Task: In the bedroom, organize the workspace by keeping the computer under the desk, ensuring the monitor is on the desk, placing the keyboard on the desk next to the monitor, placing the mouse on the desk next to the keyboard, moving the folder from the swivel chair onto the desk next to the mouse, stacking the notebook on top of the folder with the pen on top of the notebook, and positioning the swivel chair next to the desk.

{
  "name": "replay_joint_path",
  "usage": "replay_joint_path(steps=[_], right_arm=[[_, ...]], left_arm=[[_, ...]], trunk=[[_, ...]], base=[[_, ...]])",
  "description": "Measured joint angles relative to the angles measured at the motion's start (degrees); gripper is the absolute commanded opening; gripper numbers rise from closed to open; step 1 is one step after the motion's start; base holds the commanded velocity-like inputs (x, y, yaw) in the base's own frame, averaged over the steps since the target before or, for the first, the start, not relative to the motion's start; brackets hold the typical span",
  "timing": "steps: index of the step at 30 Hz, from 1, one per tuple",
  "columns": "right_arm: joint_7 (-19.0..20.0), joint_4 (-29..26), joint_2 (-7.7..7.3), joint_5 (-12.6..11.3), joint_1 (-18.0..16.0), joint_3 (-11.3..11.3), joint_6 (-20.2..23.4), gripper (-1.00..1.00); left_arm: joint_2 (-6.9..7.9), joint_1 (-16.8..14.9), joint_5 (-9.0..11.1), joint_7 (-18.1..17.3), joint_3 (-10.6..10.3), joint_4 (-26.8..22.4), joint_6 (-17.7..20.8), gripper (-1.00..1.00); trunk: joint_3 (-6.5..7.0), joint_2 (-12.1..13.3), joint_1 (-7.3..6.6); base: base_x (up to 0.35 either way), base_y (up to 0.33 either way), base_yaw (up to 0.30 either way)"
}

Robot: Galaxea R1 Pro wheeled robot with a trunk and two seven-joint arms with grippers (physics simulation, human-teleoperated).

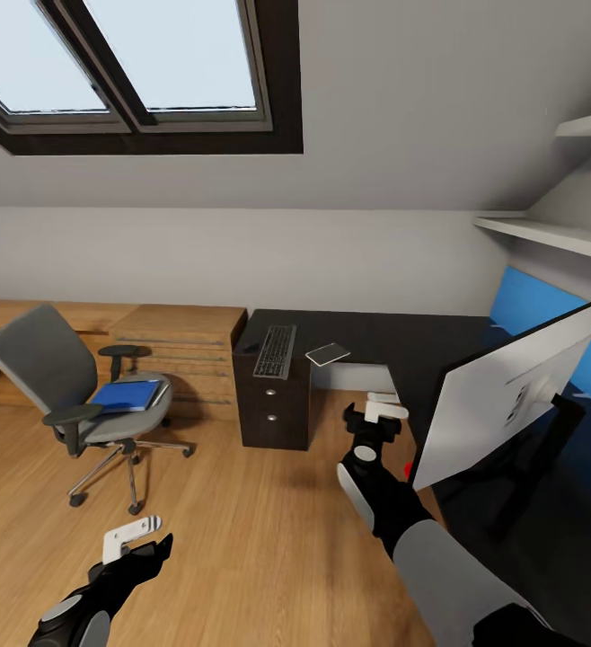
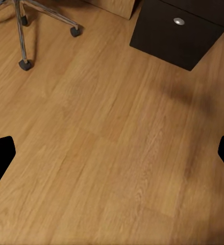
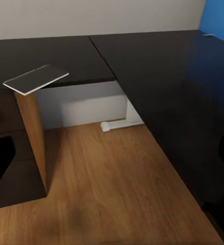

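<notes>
The grey swivel chair [image 1: 71,395] stands on the floor at the left, apart from the desk, with the blue folder [image 1: 129,395] on its seat. On the black L-shaped desk [image 1: 403,346] lie the keyboard [image 1: 275,350] and the grey notebook [image 1: 328,354], which overhangs the edge [image 3: 36,79]. The monitor [image 1: 502,395] stands on the desk's right wing, its light back towards me. My right gripper [image 1: 381,409] hovers open over the floor in the desk's inner corner. My left gripper [image 1: 138,537] is open low over bare floor [image 2: 112,153]. Computer and pen are out of view.
Low light-wood cabinets [image 1: 179,346] run along the back wall behind the chair. The black drawer unit [image 1: 273,413] sits under the keyboard end, near the chair's castors [image 2: 25,64]. White shelves [image 1: 547,234] and a blue panel [image 1: 524,305] are at the right. Wood floor [image 1: 242,521] lies between chair and desk.
</notes>
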Motion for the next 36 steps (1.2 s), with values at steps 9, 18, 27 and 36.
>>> replay_joint_path(steps=[9,18,27,36], right_arm=[[-0.09,-0.02,-0.27,0.01,0.0,-0.21,0.0,1.0],[-0.34,-0.02,-0.51,0.01,0.0,-1.49,0.0,1.0],[-1.37,-0.03,-0.87,0.0,-0.01,-6.82,0.0,1.0],[-1.38,-0.03,-1.05,0.0,-0.01,-6.89,0.0,1.0]], left_arm=[[-0.03,0.0,0.07,0.03,-0.22,0.08,0.0,1.0],[0.01,0.0,0.08,0.03,-0.31,0.37,0.0,1.0],[0.03,0.0,0.05,-0.05,-0.48,0.5,0.0,1.0],[0.03,0.0,0.07,-0.12,-0.56,0.53,0.0,1.0]], trunk=[[0.0,0.0,0.0],[0.0,0.0,0.0],[0.0,0.0,0.0],[0.0,0.0,0.03]], base=[[0.0,0.0,0.0],[0.0,0.0,0.0],[0.0,0.0,0.0],[-0.121,0.0,0.0]])
